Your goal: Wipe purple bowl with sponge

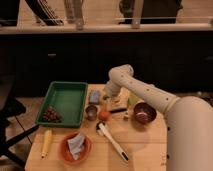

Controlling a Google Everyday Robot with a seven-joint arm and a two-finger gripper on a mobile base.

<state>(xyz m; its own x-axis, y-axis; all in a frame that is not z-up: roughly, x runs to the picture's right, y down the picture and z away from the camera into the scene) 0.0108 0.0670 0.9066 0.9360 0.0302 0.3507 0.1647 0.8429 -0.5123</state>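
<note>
- Camera view: gripper (107, 96) hangs low over the table's far side; whether it holds anything cannot be told.
- Sponge (94, 96) lies just beside it, toward the tray (67, 100).
- Bowl (144, 113) sits apart, unwiped.
- Likely step: fetching the sponge; next comes a square grasp.

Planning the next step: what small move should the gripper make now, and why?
Probably shift the gripper slightly toward the sponge beside it and descend to grasp. The sponge lies on the table by the green tray, not yet held, and the purple bowl cannot be wiped without it.
</note>
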